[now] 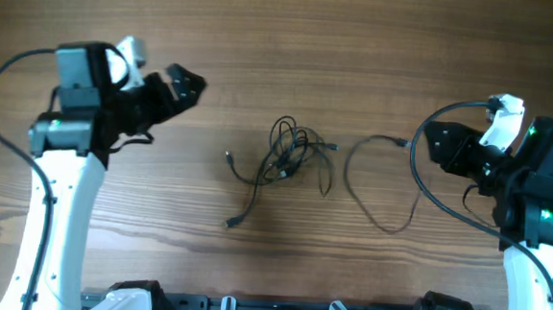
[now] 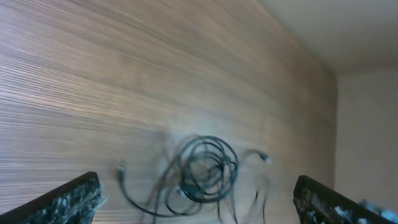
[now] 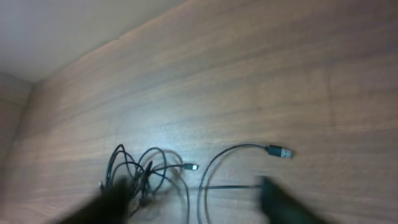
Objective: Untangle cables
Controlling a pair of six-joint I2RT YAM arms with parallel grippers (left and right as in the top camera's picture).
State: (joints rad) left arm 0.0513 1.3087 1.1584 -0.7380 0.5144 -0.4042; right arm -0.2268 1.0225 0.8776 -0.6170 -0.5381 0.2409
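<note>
Cables (image 1: 291,156) lying knotted on table (image 1: 265,29), one loose cord (image 1: 380,185) just beside. Left gripper (image 1: 179,91) gaping wide, holding nothing; right gripper (image 1: 433,147) standing open near that cord.

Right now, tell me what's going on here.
A robot is sorting out a tangle of cables in the middle of the table. One cable lies apart in a loop on the right arm's side. The left gripper and right gripper are open and hold nothing, one on each side.
</note>
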